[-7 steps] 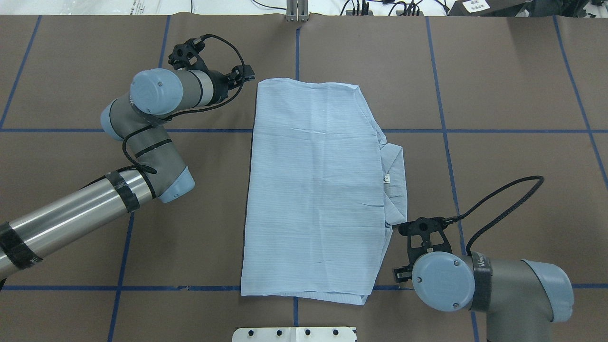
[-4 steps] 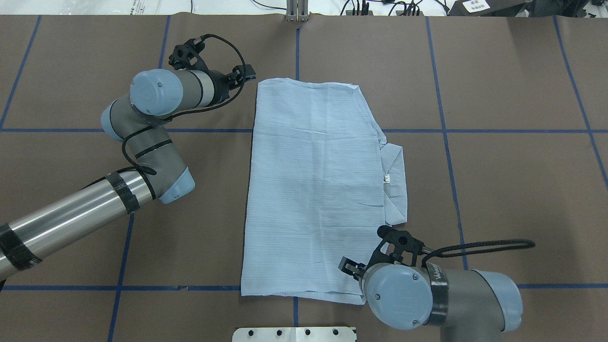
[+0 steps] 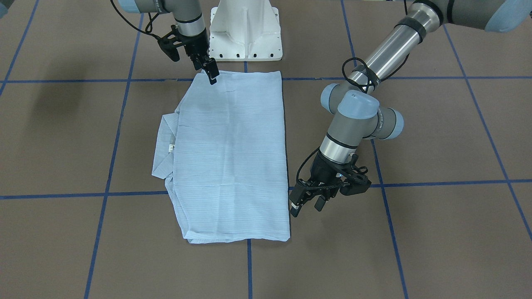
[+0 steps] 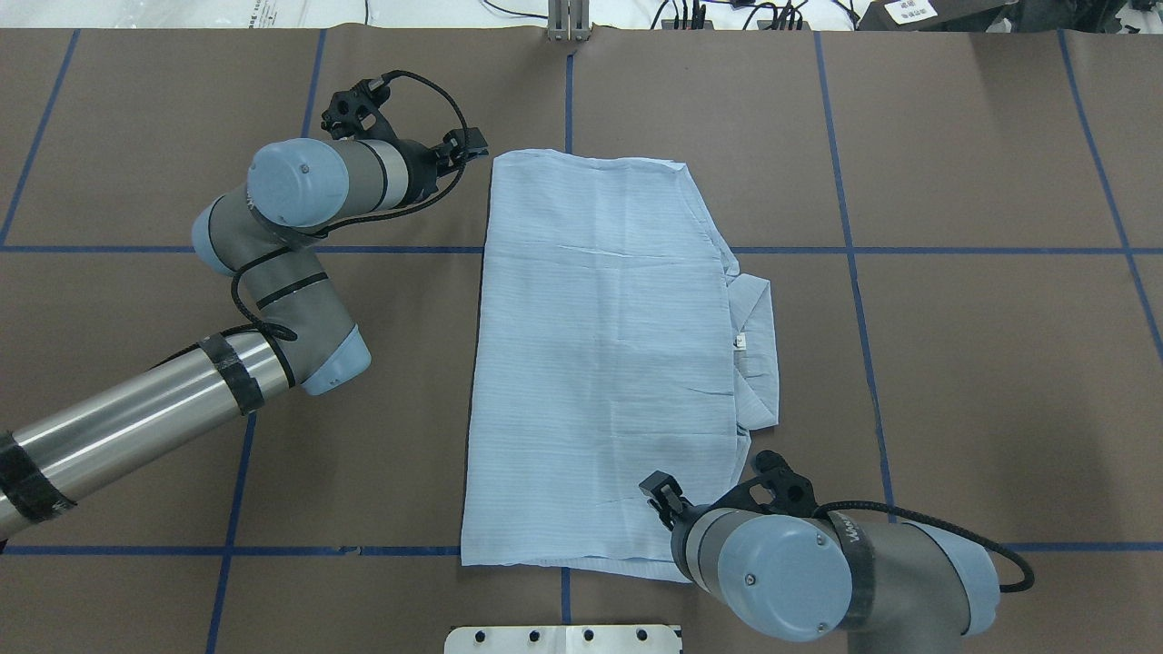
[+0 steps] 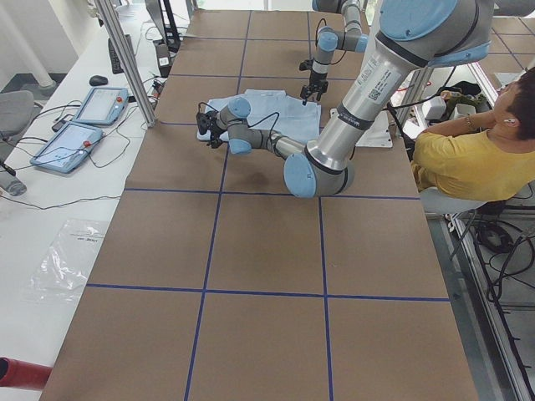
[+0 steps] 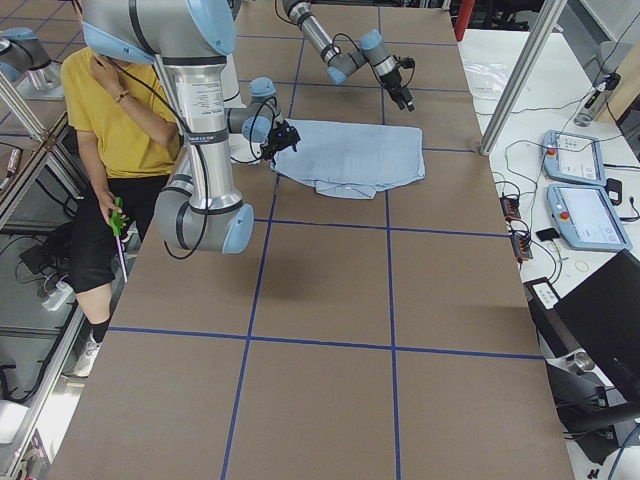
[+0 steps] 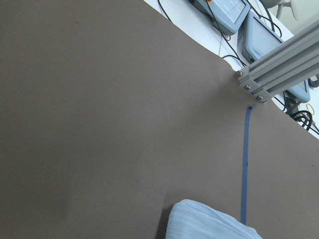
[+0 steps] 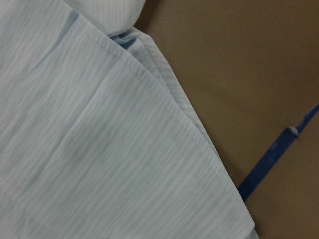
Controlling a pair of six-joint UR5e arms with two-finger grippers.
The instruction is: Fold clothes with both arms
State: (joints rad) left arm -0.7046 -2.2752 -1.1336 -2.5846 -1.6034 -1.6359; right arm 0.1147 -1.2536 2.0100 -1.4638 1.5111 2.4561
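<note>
Left hand [image 3: 306, 206]: fingers apart, nothing between them. It sits low over the tabletop [image 4: 954, 363], just beside the shirt [image 4: 600, 363] at its far corner on the robot's left. Its wrist view shows that rounded cloth corner and mostly bare tabletop. My read: it's staged off the cloth so it can slide in and pinch that corner.

Shirt: flat at mid-tabletop, across the centre tape line [image 4: 568, 100], folded to a long rectangle. The long axis runs away from the robot, near end to far end. The edge on the robot's left is clean and straight, so probably the fold. The edge on the robot's right is ragged, with stacked layers.

Collar [image 4: 759, 363] pokes out of that right edge at about mid-length, so the shirt points to the robot's right. The neck tag [image 4: 740, 341] faces up.

Right hand [image 3: 212, 74]: tips are over the near corner on the robot's right, on or barely above the cloth. The fingers are apart, and they have no cloth. The right wrist view shows layered hems at that corner and no fingers.

The hands are at diagonally opposite corners, one at each end of the long axis. That looks like setup for a fold across that axis, which would shorten the rectangle. The stacked hems at the right corner could separate if only the top layer is caught.
</note>
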